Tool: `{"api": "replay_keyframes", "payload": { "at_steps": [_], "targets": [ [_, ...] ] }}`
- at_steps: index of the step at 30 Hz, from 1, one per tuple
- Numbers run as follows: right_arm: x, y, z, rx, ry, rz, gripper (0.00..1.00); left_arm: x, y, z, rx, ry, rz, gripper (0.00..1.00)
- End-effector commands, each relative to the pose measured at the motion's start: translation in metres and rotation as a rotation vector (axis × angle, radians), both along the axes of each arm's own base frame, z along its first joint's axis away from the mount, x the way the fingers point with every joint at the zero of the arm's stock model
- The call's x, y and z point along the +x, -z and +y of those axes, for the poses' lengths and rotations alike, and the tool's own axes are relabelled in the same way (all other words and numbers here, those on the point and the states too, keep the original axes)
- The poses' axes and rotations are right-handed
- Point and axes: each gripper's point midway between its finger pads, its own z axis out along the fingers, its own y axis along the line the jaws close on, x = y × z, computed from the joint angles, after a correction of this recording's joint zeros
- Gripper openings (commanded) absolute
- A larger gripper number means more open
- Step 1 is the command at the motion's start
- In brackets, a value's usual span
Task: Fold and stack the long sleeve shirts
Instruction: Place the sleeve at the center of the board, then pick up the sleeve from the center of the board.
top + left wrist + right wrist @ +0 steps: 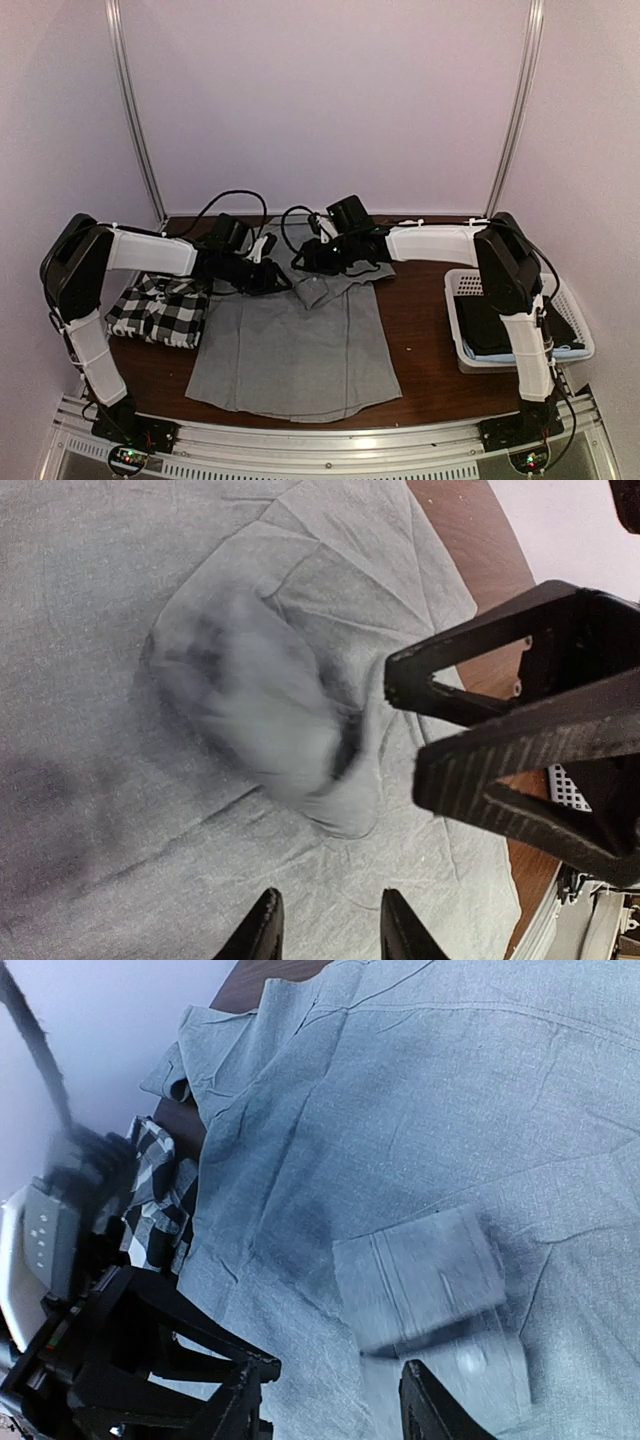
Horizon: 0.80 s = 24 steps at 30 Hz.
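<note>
Black fingertips (265,930) of the left gripper (330,928) fill the bottom edge of the left wrist view. They are parted, with only flat cloth showing in the gap, so that gripper is open and holds nothing. It hangs over the grey shirt (295,350), which lies spread on the brown table (425,330) in the middle of the overhead view. The hem points toward the arm bases and the collar end toward the far edge, and the front is smooth apart from a few creases.

On the upper part of the shirt lies a sleeve cuff (420,1280), folded in over the body. The left wrist view shows it only as a smeared grey lump, so its exact lie is hard to read, but it seems to rest loose on the cloth. The right gripper (325,1400) is just beside that cuff with its jaws apart and nothing pinched between them: open and empty. Both grippers sit close together over the collar end of the shirt, and the right one's two ribbed fingers face the left wrist camera from the right side.

The checked shirt (160,308), black and white, lies folded into a rectangle on the table, just beside the grey shirt's left edge and under the left arm. At the right side of the table stands a white basket (578,345) with something dark inside. A metal rail (330,440) runs along the near edge.
</note>
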Motion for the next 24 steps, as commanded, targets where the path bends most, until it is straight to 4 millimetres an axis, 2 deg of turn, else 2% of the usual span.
{"api": "replay_keyframes", "payload": {
  "at_steps": [1, 9, 16, 24],
  "targets": [
    [0.001, -0.025, -0.006, 0.003, 0.013, -0.065, 0.50, 0.007, 0.008, -0.003, -0.034, -0.024, 0.012, 0.35],
    [0.003, 0.000, -0.025, -0.045, 0.058, -0.042, 0.52, 0.008, 0.018, -0.003, -0.062, -0.073, 0.037, 0.44],
    [-0.006, 0.035, -0.028, -0.064, 0.056, 0.035, 0.52, 0.008, 0.023, 0.002, -0.071, -0.118, 0.068, 0.45],
    [-0.017, 0.052, -0.033, -0.035, 0.080, 0.085, 0.55, 0.007, 0.026, 0.007, -0.067, -0.133, 0.079, 0.44]
  ]
}}
